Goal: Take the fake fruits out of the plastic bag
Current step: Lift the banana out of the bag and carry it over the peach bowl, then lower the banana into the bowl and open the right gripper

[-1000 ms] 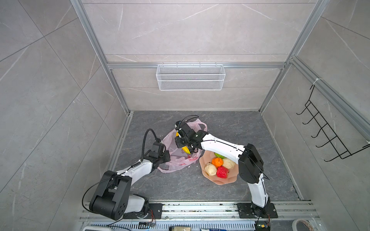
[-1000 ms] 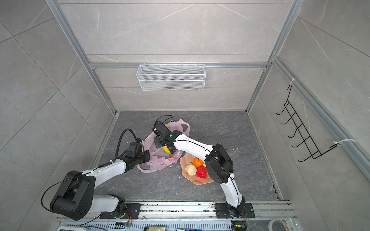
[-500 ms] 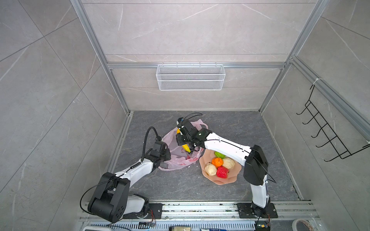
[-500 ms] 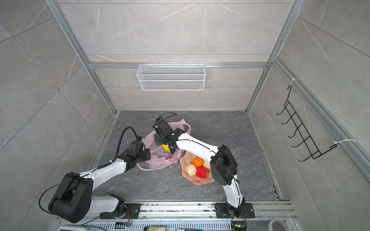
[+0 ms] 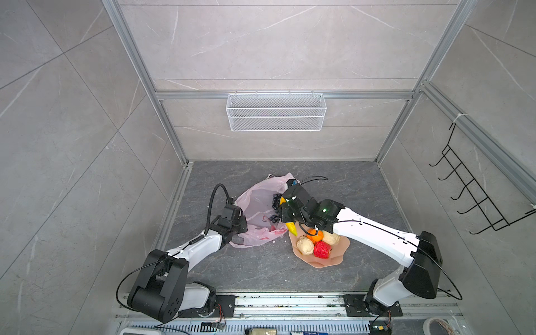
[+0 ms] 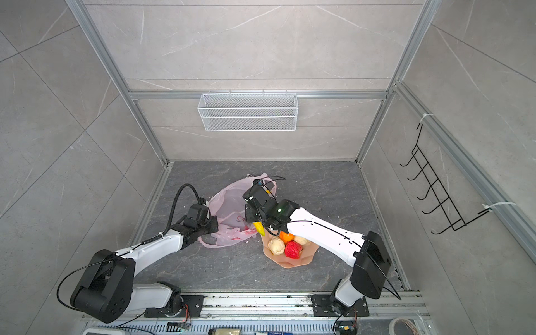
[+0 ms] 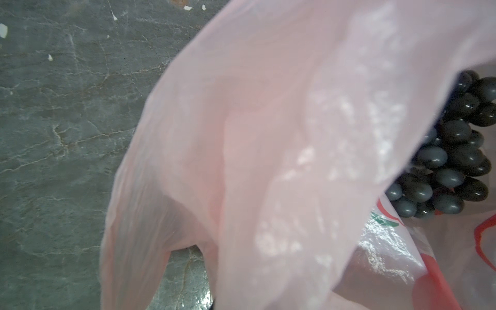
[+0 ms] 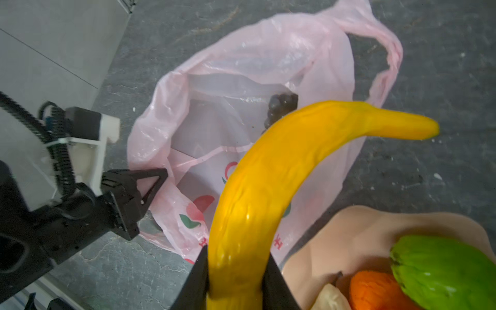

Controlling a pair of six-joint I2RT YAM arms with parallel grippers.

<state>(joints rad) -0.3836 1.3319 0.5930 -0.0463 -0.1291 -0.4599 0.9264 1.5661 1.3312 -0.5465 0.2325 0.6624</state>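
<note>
right wrist view: right hand (image 8: pixel 236 279) clamps one banana (image 8: pixel 268 174); left hand (image 8: pixel 158 177) pinches bag (image 8: pixel 268 53); one grape bunch (image 8: pixel 281 107) inside.

Enclosure walls (image 5: pixel 275 43) are light grey marble-look tile, held in an aluminium profile frame (image 5: pixel 139 72). The floor (image 5: pixel 348 185) is dark grey veined stone with a few white flecks. White wire basket (image 5: pixel 276 112) on back wall, black hook rack (image 5: pixel 475 200) on the right wall, slotted rail (image 5: pixel 290 303) along front edge. Lighting even, shadows soft.
</note>
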